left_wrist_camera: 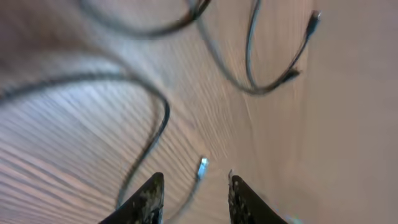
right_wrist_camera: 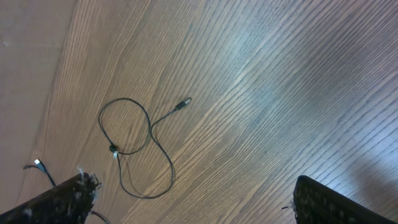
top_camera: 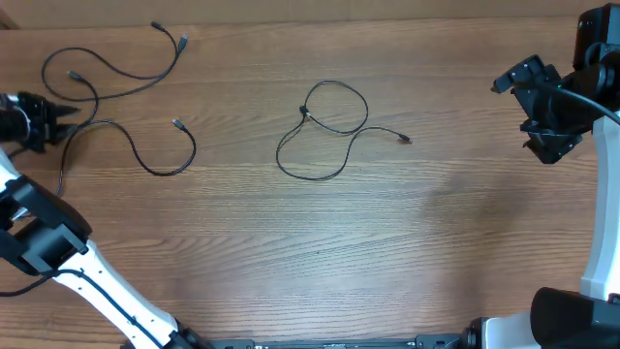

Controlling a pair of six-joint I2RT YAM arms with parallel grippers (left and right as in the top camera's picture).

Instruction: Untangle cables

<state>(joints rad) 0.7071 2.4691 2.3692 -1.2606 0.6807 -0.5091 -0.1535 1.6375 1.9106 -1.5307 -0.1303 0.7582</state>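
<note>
The wood-grain worktop [top_camera: 387,252] fills the overhead view, its near half bare from side to side, with another bare stretch on the right. The left arm [top_camera: 97,286] comes in from the near left corner and the right arm [top_camera: 605,223] runs along the right edge. The right end effector [right_wrist_camera: 199,208] hangs at the far right with its jaws spread wide and nothing between them, well apart from every cord. The left end effector [left_wrist_camera: 196,199] sits at the left edge, low over the worktop. Its jaws are parted narrowly, and a thin cord lies on the worktop below them. The cables lie in two groups. One cable [top_camera: 305,113] rests alone near the centre as a loop with a trailing tail, open surface all around it. Two more lie at the far left: the upper cable [top_camera: 145,78] curls close to the far edge, and the lower cable [top_camera: 160,174] snakes past the left end effector. Its small plug [left_wrist_camera: 202,167] lies just ahead of the fingertips.
</note>
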